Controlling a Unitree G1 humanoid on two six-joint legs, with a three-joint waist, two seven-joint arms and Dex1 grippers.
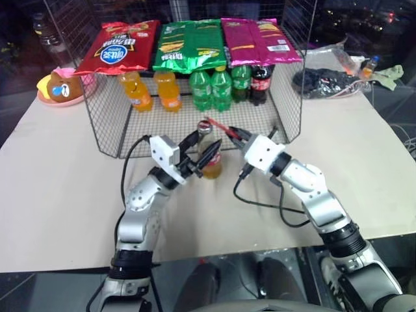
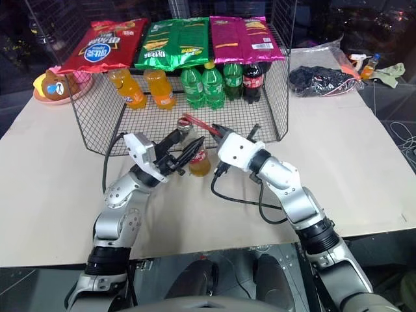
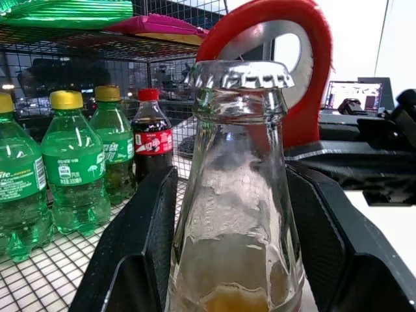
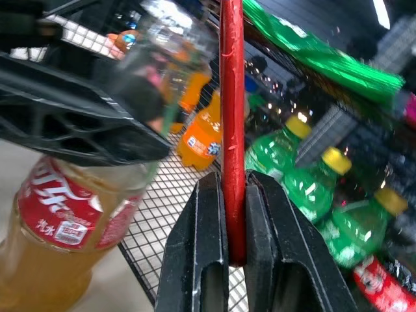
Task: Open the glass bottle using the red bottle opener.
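The glass bottle (image 1: pixel 212 164) stands upright on the table in front of the wire rack, amber drink in its lower half, red label, metal cap (image 3: pixel 239 75) on. My left gripper (image 1: pixel 203 147) is shut on the bottle's body, one black finger (image 3: pixel 146 240) on each side. My right gripper (image 1: pixel 234 135) comes in from the right, shut on the handle of the red bottle opener (image 4: pixel 232 123). The opener's loop head (image 3: pixel 307 78) sits just behind and beside the cap, at the cap's height. I cannot tell whether it touches the cap.
A wire rack (image 1: pixel 291 107) stands right behind the bottle, holding orange bottles (image 1: pixel 138 91), green bottles (image 1: pixel 211 88) and a cola bottle (image 1: pixel 261 81), with snack bags (image 1: pixel 188 42) on top. A pink plate with a toy (image 1: pixel 60 88) lies far left, a black bundle (image 1: pixel 325 83) far right.
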